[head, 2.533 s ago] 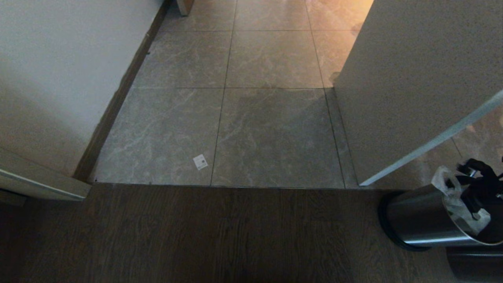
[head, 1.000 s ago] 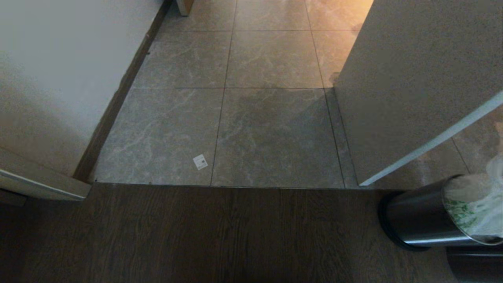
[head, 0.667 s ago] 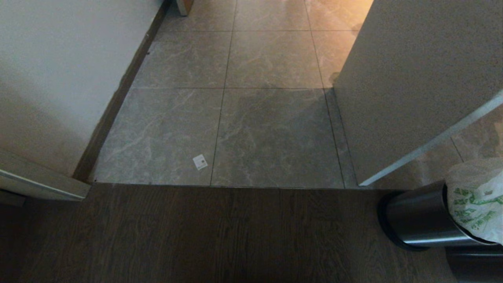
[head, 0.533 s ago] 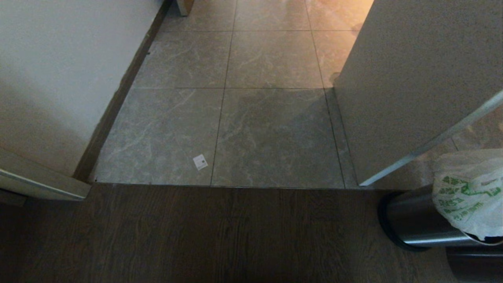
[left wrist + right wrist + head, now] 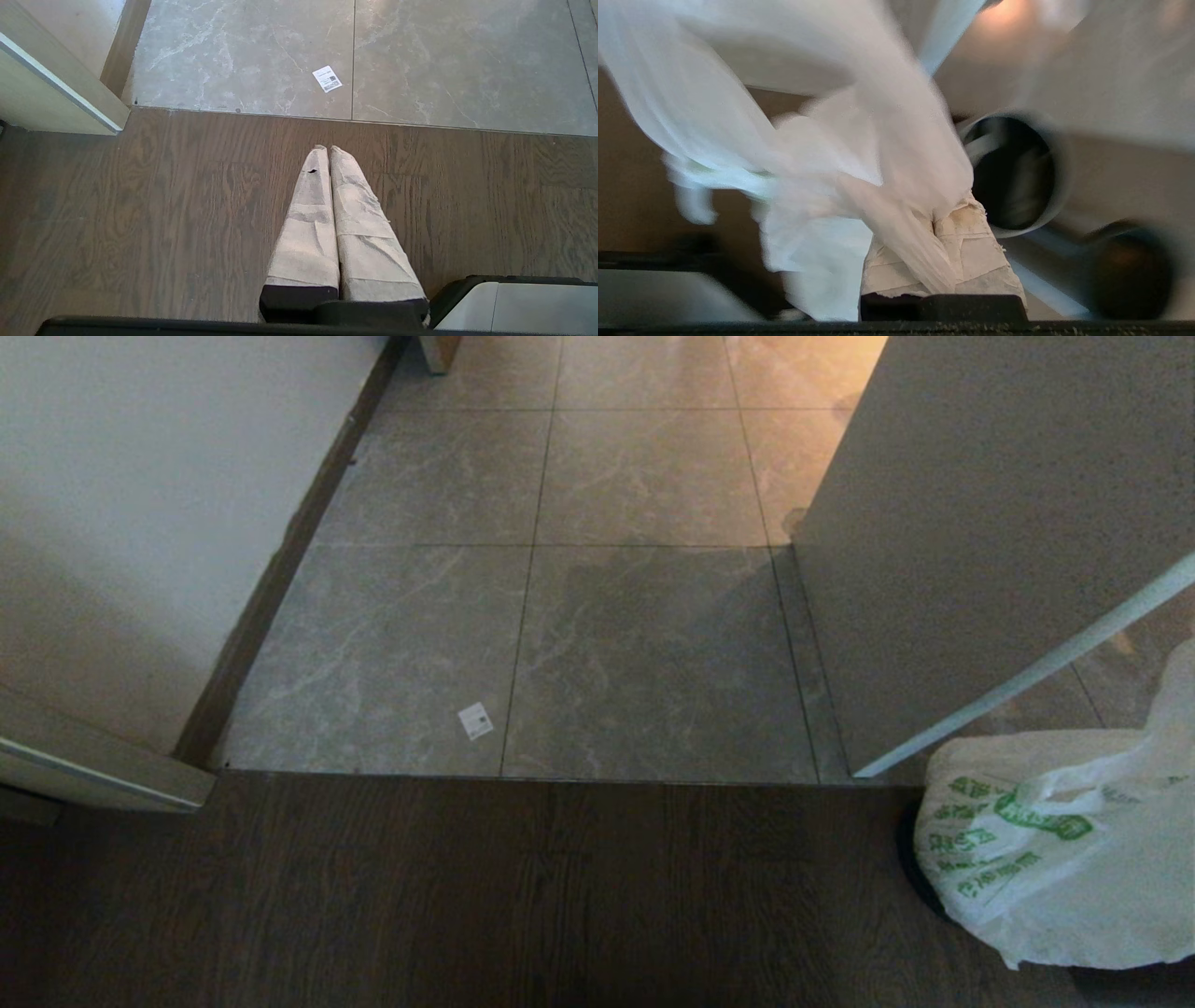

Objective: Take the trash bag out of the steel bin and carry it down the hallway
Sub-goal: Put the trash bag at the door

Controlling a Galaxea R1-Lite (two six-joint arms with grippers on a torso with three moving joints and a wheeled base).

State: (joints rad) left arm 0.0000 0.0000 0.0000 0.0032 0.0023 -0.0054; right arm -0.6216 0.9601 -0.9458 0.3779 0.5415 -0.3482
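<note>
At four o'clock in the head view, the trash bag (image 5: 1055,859) hangs in the air, white and crinkled with green print, covering almost all of the steel bin; only a dark sliver of the bin's base ring (image 5: 910,877) shows at the bag's near-left edge. A stretched strip of the bag runs up toward three o'clock and out of sight, so the arm holding it is not visible here. The hallway (image 5: 644,569) of grey marble-look tiles stretches toward twelve o'clock, with a white wall (image 5: 140,523) at nine o'clock and a pale door (image 5: 980,523) at two o'clock. A small white sticker (image 5: 476,720) lies on a tile just beyond the dark wooden floor (image 5: 467,896).

From the left wrist, the left tool (image 5: 325,149) points down and forward over the wooden floor, its two cloth-wrapped fingers (image 5: 308,224) pressed together with nothing between them. The same sticker (image 5: 327,79) sits on the tiles past its tips, at twelve o'clock.

From the right wrist, the right tool (image 5: 934,219) is pinched tight on the trash bag (image 5: 822,177), whose thin plastic billows out toward ten o'clock, blurred. The tool is raised above the floor and looks down on the steel bin (image 5: 1013,172), whose dark open mouth lies at three o'clock, clear of the bag. A second dark round container (image 5: 1129,270) sits at four o'clock.
</note>
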